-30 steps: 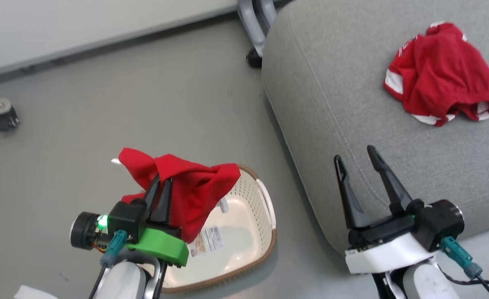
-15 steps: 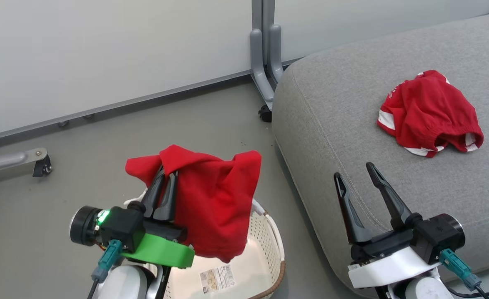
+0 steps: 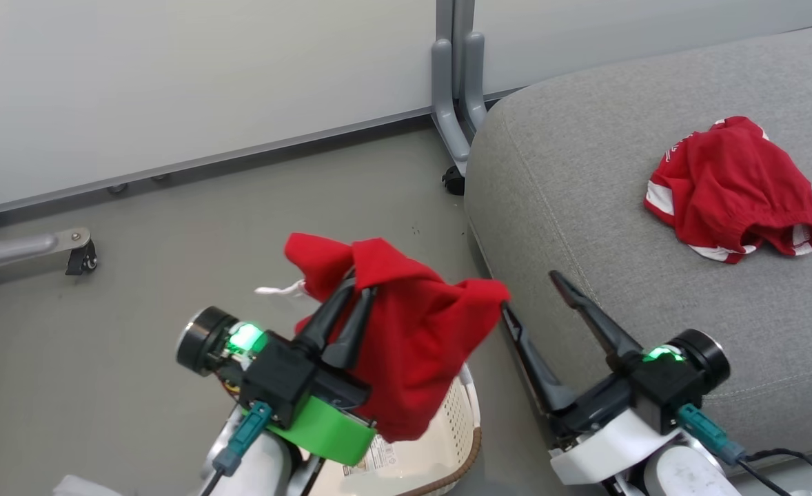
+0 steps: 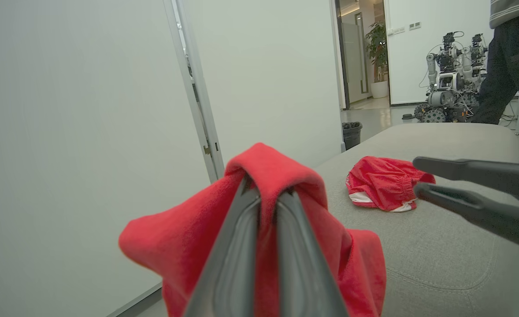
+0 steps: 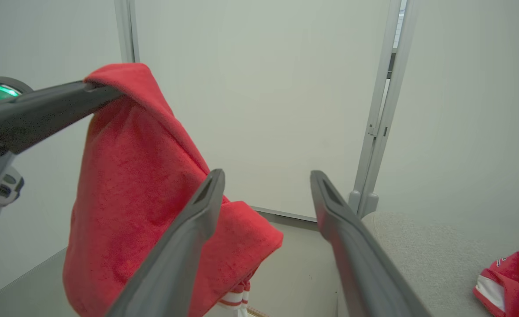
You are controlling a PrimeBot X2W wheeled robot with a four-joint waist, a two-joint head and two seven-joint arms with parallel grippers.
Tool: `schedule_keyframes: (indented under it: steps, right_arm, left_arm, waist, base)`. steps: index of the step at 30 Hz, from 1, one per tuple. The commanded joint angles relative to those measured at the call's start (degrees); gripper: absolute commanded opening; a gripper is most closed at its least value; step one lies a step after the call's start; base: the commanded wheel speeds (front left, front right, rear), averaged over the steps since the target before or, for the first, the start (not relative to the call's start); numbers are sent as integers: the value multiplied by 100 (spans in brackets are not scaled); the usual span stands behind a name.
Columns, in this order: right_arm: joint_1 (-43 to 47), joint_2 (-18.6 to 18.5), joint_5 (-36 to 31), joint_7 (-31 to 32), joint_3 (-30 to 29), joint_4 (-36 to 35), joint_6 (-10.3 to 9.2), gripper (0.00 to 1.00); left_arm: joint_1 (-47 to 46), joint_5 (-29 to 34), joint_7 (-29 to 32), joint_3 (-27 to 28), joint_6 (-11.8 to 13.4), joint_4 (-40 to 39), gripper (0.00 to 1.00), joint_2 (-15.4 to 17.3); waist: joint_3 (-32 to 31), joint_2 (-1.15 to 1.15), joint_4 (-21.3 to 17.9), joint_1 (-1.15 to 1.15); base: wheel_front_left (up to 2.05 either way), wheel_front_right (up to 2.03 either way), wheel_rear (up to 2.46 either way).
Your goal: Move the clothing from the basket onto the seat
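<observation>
Light grey seat point(image 3: 585, 207), cut off at right, on grey floor point(image 3: 171, 289) before pale wall panels point(image 3: 206, 83). Beside it, basket point(image 3: 462, 420), mostly hidden behind hanging red garment point(image 3: 420, 344). Lying on seat, second red garment point(image 3: 733, 186). Clamped on hanging red garment: left gripper point(image 3: 361, 286). Spread wide, empty: right gripper point(image 3: 530, 293).

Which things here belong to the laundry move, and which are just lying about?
Job: red garment, pinched in left gripper; basket; seat; second garment on seat.
Lying about: caster leg; grey post; parked robot; person; bin.
</observation>
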Motion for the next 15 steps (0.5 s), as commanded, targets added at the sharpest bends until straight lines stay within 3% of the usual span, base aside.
schedule_keyframes:
  steps: [1,8,15]
  right_arm:
    - [-107,-104,27,-18,162,38,-6,100]
    - [-446,-464,219,-18,699,240,-6,100]
    - [-556,-534,488,-18,961,587,-6,100]
  left_arm:
    - [-137,-93,-20,-117,-12,-40,0,54]
    - [-427,-417,-20,-847,-14,-82,0,184]
    - [-703,-634,-20,-1359,-15,-133,0,248]
  waist:
    - [48,0,43,1]
    - [189,0,147,1]
    - [263,0,244,1]
  base:
    - [0,0,0]
    - [0,0,0]
    - [0,0,0]
